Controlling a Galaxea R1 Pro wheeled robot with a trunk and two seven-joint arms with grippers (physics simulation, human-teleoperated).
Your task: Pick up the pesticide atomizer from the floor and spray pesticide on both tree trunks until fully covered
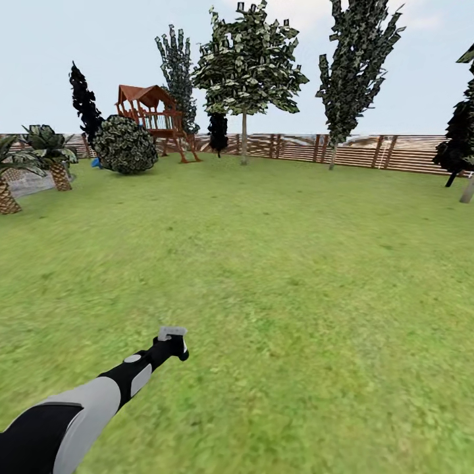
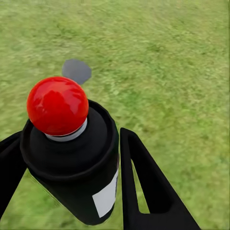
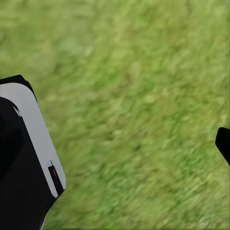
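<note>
Left claw [image 1: 172, 342] out low over the lawn [image 1: 296, 263], arm stretched forward; it is clenched on the pesticide atomizer [image 2: 72, 153]. In the left wrist view the black can sits between the two black fingers [image 2: 143, 187], touching both, red round button [image 2: 57, 105] on top, a white label patch on its side. A small dark grey patch [image 2: 76, 70] lies on the grass beyond the can. In the head view a light grey piece [image 1: 172, 332] pokes up at the claw tip.

Right claw: right wrist view has a black-and-white arm part [image 3: 24, 158] at one edge and a dark tip [image 3: 223, 142] at the other, blurred grass between; cannot tell if it is released or clenched.

Far ahead of the left claw, well apart: a broad-canopy tree [image 1: 247, 59] with a thin bare trunk [image 1: 243, 138] near the wooden slat fence [image 1: 368, 151]. Second tall tree [image 1: 355, 66] to its right. Wooden playset [image 1: 155, 115] and round bush [image 1: 125, 145] ahead-left, stubby palms [image 1: 49, 155] further left. No white specks discernible on the trunks at this range.
</note>
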